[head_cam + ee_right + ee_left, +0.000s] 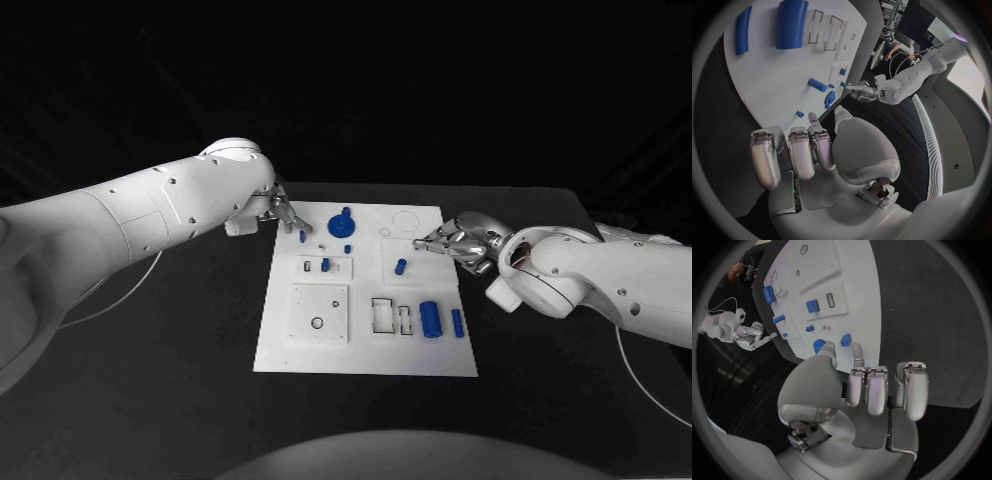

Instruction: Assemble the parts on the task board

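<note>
So we've got the white board (368, 345) flat on the black table (173, 380), between our two hands, with small blue parts (430, 319) scattered on it, including a round one (342, 224) near the far edge. Our left hand (281, 213) hovers at the far left corner, fingers apart, holding nothing. Right hand (451, 243) sits at the right edge, also loose and empty.

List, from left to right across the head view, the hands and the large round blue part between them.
left hand → round blue part → right hand
</note>
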{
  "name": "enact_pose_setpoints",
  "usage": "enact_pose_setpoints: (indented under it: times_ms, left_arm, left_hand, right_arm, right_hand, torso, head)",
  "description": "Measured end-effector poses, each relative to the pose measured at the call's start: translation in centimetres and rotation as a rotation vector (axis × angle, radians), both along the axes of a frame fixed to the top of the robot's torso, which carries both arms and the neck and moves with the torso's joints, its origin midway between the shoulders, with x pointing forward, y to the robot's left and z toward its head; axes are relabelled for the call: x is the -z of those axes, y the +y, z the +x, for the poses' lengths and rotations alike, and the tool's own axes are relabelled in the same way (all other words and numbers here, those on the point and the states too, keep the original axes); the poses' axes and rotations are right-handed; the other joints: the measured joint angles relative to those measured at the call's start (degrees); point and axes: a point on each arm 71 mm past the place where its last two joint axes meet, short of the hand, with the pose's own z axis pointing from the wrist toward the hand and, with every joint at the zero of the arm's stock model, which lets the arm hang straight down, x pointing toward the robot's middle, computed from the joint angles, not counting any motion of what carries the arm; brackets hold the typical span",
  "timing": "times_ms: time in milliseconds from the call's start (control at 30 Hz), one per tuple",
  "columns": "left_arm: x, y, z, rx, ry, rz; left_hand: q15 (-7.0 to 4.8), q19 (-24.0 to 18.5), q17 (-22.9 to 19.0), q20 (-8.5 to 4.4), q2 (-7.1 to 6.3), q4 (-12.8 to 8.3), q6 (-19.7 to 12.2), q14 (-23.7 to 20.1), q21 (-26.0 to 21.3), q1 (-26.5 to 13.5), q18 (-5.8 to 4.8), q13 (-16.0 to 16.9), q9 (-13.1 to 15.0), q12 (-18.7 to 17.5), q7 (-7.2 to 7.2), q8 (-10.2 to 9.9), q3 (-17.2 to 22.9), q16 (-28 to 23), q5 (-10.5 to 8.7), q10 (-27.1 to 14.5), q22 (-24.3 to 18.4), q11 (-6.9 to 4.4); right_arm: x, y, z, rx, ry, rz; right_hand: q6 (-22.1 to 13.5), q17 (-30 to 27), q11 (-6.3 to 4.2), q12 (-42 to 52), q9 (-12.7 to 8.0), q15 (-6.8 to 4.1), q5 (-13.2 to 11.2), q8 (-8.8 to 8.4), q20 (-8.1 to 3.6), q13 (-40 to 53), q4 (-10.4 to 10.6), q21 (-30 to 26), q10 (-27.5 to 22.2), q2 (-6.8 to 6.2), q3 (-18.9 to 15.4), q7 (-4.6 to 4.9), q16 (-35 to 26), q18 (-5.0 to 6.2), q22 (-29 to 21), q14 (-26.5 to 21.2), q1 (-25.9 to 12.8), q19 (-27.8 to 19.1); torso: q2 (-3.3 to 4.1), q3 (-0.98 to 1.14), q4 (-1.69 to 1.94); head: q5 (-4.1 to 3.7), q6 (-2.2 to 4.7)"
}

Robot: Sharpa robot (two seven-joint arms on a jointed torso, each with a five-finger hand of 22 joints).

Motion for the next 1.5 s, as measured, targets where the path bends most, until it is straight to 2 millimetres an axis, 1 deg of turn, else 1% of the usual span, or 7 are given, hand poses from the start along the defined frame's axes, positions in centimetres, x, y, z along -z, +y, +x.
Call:
enact_pose_setpoints:
  times_ms: [267, 400, 700, 800, 933, 967, 1500]
  left_arm:
    - [0.56, -0.16, 0.10, -0.005, 0.003, 0.004]
    - [0.70, -0.15, 0.19, -0.007, 0.003, 0.003]
    - [0.86, -0.35, 0.29, -0.004, 0.003, -0.002]
    - [0.88, -0.45, 0.31, -0.002, 0.002, -0.004]
    - [0.88, -0.50, 0.33, 0.000, 0.003, -0.007]
    - [0.89, -0.50, 0.33, 0.000, 0.003, -0.008]
    - [1.03, -0.65, 0.20, 0.010, 0.031, -0.013]
  left_hand:
    - [0.00, 0.00, 0.00, 0.00, 0.22, 0.00, 0.00, 0.00, 0.00, 0.22, 0.01, 0.00, -0.70, 0.00, 0.00, -1.17, 0.00, 0.00, 0.00, 0.00, 0.04, 0.00]
    - [0.00, 0.00, 0.00, 0.00, 1.05, 0.00, 0.00, 0.00, 0.00, 1.05, 0.00, -0.01, -1.06, 0.00, 0.00, -1.78, 0.00, 0.00, 0.00, 0.00, 0.04, 0.00]
    - [0.00, 0.00, -0.01, 0.00, 1.38, 0.00, 0.00, 0.00, 0.00, 1.38, 0.01, -0.01, -1.24, 0.00, 0.00, -2.20, 0.00, 0.00, 0.00, 0.00, 0.04, 0.00]
    - [0.00, 0.00, -0.01, 0.00, 1.88, 0.00, 0.00, 0.00, 0.00, 1.88, 0.00, -0.02, -1.39, 0.00, 0.00, -2.44, 0.00, 0.00, 0.00, 0.00, 0.04, 0.00]
    - [0.00, 0.00, -0.01, 0.00, 3.49, -0.28, 0.00, 0.00, 0.00, 3.49, 0.00, -0.02, -1.73, 0.00, 0.00, -3.16, 0.33, 0.00, 0.00, 0.00, 0.03, 0.00]
    - [0.00, 0.00, -0.01, 0.00, 3.62, -0.14, 0.00, 0.00, 0.00, 3.62, 0.00, -0.02, -1.77, 0.00, 0.00, -3.29, 0.46, 0.00, 0.03, 0.00, 0.03, 0.00]
    - [0.00, 0.00, -0.01, 0.00, 3.76, -0.14, 0.43, 0.00, 0.00, 3.76, 0.00, -0.02, -1.77, 0.00, 0.01, -3.29, 0.46, 0.00, 0.46, 0.00, 0.02, 0.00]
  right_arm:
    - [0.00, 0.07, -0.01, -0.001, 0.000, 0.001]
    - [-0.01, 0.08, -0.03, -0.002, 0.000, 0.001]
    - [-0.02, 0.07, -0.07, -0.002, 0.001, 0.001]
    - [-0.02, 0.08, -0.07, -0.002, 0.001, 0.001]
    - [-0.02, 0.11, -0.07, -0.003, 0.001, 0.001]
    - [-0.02, 0.12, -0.07, -0.003, 0.001, 0.001]
    - [0.00, 0.09, -0.04, -0.002, 0.001, 0.000]
  right_hand:
    - [0.00, 0.00, 0.00, 0.00, 0.00, 0.00, 0.00, 0.00, 0.00, 0.00, 0.00, 0.00, 0.00, 0.00, 0.00, 0.00, 0.00, 0.00, 0.00, 0.00, 0.00, 0.00]
    - [0.00, -0.01, 0.00, 0.00, -0.01, 0.00, 0.00, 0.00, 0.00, 0.00, 0.00, 0.00, 0.00, 0.00, 0.00, 0.00, 0.00, 0.00, -0.01, 0.00, 0.00, 0.00]
    - [0.00, -0.01, 0.00, 0.00, -0.01, 0.00, 0.00, 0.00, 0.00, 0.00, 0.00, 0.00, 0.00, 0.00, 0.00, 0.00, 0.00, 0.00, -0.02, 0.00, 0.00, 0.00]
    - [0.00, -0.01, 0.00, 0.00, -0.01, 0.00, 0.00, 0.00, 0.00, 0.00, 0.00, 0.00, 0.00, 0.00, 0.00, 0.00, 0.00, 0.00, -0.02, 0.00, 0.00, 0.00]
    - [0.00, -0.02, 0.00, 0.00, -0.02, 0.00, 0.00, 0.00, 0.00, 0.00, 0.00, 0.00, 0.00, 0.00, 0.00, 0.00, 0.00, 0.00, -0.02, 0.00, 0.00, 0.00]
    - [0.00, -0.02, 0.00, 0.00, -0.02, 0.00, 0.00, 0.00, 0.00, 0.00, 0.00, 0.00, 0.00, 0.00, 0.00, 0.00, 0.00, 0.00, -0.02, 0.00, 0.00, 0.00]
    - [0.00, -0.03, 0.21, 0.00, -0.03, 0.00, 0.00, 0.00, 0.00, 0.00, 0.00, 0.00, -0.21, -0.01, 0.00, 0.00, 0.00, 0.00, -0.03, 0.00, 0.01, 0.00]
  torso:
    - [0.00, -0.02, -0.03]
    - [0.03, -0.03, -0.03]
    - [0.07, -0.03, -0.04]
    - [0.06, -0.01, -0.05]
    - [0.04, -0.01, -0.08]
    - [0.04, 0.01, -0.09]
    - [-0.01, 0.02, -0.03]
  head:
    - [0.01, -0.08]
    - [-0.07, -0.10]
    - [-0.15, -0.35]
    - [-0.16, -0.41]
    - [-0.19, -0.55]
    - [-0.19, -0.59]
    - [-0.38, -0.91]
